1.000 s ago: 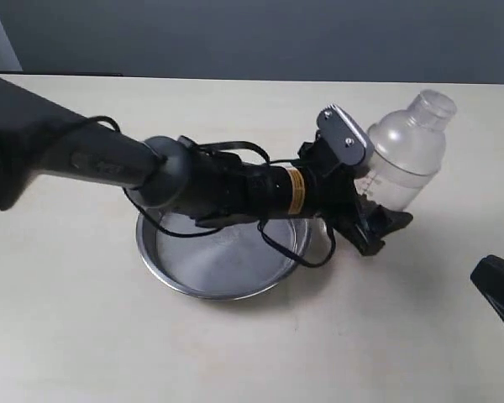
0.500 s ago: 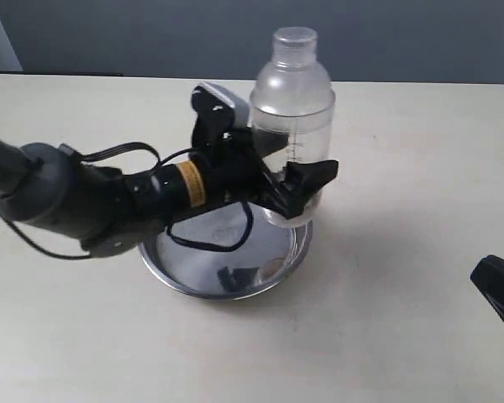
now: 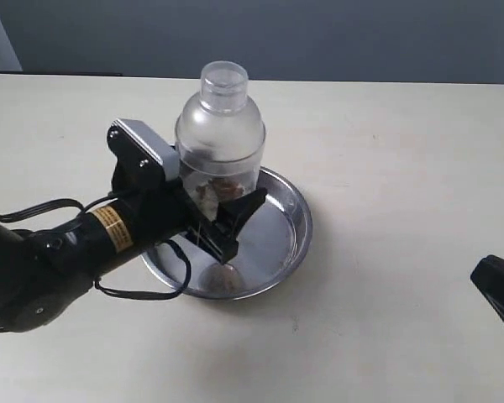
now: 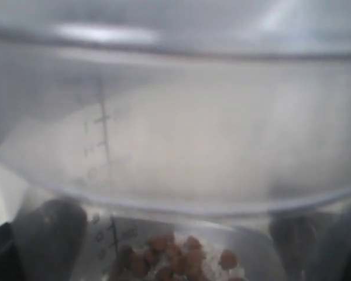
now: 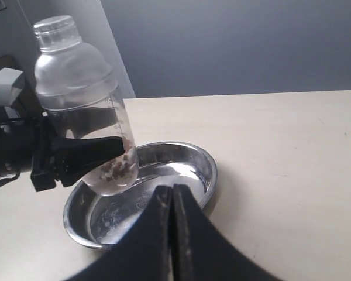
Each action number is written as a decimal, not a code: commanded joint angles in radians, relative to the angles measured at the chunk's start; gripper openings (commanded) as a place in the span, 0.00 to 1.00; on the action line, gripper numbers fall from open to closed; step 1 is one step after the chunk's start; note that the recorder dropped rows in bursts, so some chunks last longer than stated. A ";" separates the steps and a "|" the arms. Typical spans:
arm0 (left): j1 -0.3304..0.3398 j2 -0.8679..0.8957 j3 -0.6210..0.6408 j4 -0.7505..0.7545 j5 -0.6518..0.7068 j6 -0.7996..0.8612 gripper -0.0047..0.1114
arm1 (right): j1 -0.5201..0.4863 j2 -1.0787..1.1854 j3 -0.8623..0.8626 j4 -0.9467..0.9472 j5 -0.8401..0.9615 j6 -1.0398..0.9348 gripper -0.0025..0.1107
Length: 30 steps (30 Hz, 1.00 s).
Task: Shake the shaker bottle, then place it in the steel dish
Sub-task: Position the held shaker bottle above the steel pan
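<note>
the left gripper [image 3: 225, 214] clamps the shaker bottle [image 3: 219, 138] around its lower body, holding it nearly upright over the steel dish [image 3: 292, 220]. the right gripper [image 5: 172, 196] has its fingers pressed together, apart from the dish.

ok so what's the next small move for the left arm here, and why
Probably shake the shaker bottle a little. The left gripper grips it over the steel dish, and in the right wrist view its base seems to hang well above the dish floor, so opening now might drop or tip it.
</note>
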 commanded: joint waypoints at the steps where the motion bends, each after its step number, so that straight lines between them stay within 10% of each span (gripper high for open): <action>1: 0.001 -0.037 -0.024 -0.062 -0.061 0.031 0.04 | -0.003 -0.004 0.002 -0.004 -0.004 -0.004 0.01; 15: 0.001 -0.078 -0.117 0.025 0.076 -0.125 0.04 | -0.003 -0.004 0.002 -0.004 -0.004 -0.004 0.01; 21: 0.002 -0.117 -0.095 -0.084 -0.061 -0.075 0.04 | -0.003 -0.004 0.002 -0.004 -0.004 -0.004 0.01; 24: 0.002 -0.030 -0.077 0.014 0.129 -0.088 0.04 | -0.003 -0.004 0.002 -0.004 -0.004 -0.004 0.01; 26: 0.002 0.070 -0.049 0.011 -0.061 -0.120 0.04 | -0.003 -0.004 0.002 -0.004 -0.004 -0.004 0.01; 30: 0.007 -0.168 -0.125 0.068 0.074 -0.153 0.04 | -0.003 -0.004 0.002 -0.004 -0.004 -0.004 0.01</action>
